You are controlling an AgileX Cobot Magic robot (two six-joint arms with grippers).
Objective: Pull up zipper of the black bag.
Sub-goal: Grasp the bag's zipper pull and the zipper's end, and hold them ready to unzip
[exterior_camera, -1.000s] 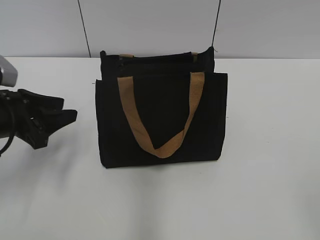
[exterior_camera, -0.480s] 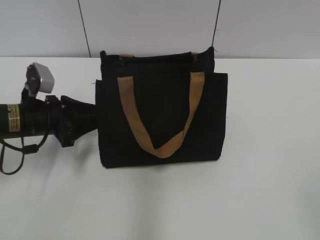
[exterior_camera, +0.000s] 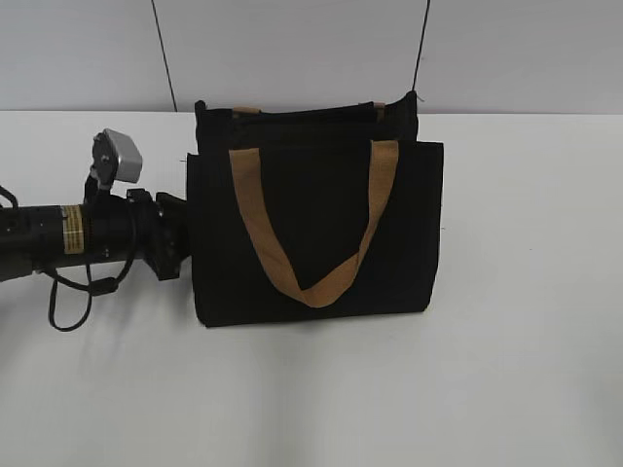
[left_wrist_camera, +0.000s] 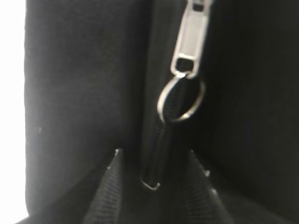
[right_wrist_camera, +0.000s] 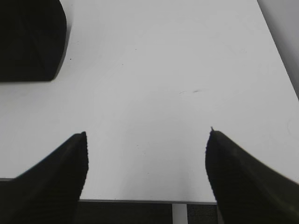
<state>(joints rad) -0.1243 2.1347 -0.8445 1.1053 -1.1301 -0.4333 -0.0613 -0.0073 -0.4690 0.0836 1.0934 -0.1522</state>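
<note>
The black bag (exterior_camera: 311,233) stands upright on the white table, its tan handle (exterior_camera: 316,282) hanging down the front. The zipper (exterior_camera: 302,113) runs up the bag's left side. My left gripper (exterior_camera: 181,245) is pressed against the bag's left side. In the left wrist view the silver slider (left_wrist_camera: 191,37) and its ring pull (left_wrist_camera: 181,100) hang just ahead of my left gripper (left_wrist_camera: 154,156). Its fingers are apart, one on each side of the black zipper strip, and do not hold the ring. My right gripper (right_wrist_camera: 147,140) is open and empty over bare table. It is out of the exterior view.
The white table (exterior_camera: 526,321) extends around the bag, with a grey wall (exterior_camera: 292,49) right behind it. A corner of the bag (right_wrist_camera: 28,42) shows at the upper left of the right wrist view. The table's front edge (right_wrist_camera: 140,201) lies just below the right fingers.
My left arm has swung right across the table from the left edge to the bag's left side, and its gripper now touches the bag. The bag has not moved.
</note>
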